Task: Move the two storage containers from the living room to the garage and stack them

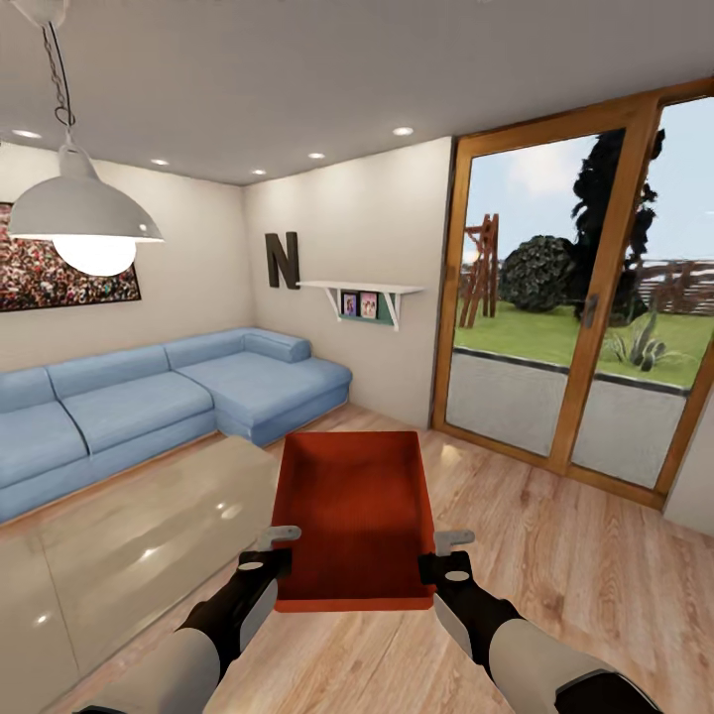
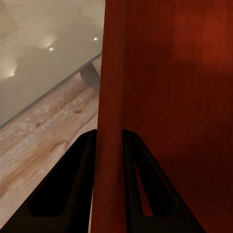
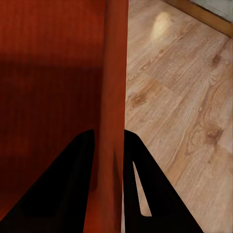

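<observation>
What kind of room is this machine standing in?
Most likely a living room: a blue sofa along the wall, a pendant lamp, light wood floor, and glass doors to a garden.

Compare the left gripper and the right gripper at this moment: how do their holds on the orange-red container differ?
The left gripper clamps the storage container's left wall; the right gripper clamps its right wall. Beside the left gripper lies the glossy beige table; beside the right gripper lies bare wood plank floor. Shared: each pinches its wall's rim with one finger inside and one outside, near the container's near end, holding it above the floor.
</observation>
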Controlling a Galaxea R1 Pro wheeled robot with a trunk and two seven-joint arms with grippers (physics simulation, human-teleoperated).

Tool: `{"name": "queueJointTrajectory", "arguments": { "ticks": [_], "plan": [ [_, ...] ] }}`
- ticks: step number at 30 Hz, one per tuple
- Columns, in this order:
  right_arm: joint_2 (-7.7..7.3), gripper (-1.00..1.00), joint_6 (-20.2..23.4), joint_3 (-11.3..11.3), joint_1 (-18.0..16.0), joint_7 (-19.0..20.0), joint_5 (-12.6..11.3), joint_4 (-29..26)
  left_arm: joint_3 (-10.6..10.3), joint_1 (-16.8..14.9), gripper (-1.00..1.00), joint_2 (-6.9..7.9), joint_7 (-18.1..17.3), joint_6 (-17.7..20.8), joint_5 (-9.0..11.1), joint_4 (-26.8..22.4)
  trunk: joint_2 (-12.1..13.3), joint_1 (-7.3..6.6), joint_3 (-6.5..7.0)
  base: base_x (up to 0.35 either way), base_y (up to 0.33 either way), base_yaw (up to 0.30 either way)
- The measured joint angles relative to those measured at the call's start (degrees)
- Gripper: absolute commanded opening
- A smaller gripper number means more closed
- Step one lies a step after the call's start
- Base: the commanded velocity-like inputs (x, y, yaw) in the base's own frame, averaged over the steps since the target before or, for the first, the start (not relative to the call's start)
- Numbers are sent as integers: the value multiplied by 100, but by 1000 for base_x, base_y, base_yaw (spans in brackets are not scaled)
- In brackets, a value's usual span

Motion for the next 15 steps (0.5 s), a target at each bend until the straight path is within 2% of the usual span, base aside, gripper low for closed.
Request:
{"name": "queueJointTrajectory", "arguments": {
  "ticks": [15],
  "plan": [
    [0, -100, 0, 0, 0, 0, -1, 0, -3, 0, -100, 0, 1, 0, 2, 0, 0, 0, 135, 0, 0, 0]
  ]
}}
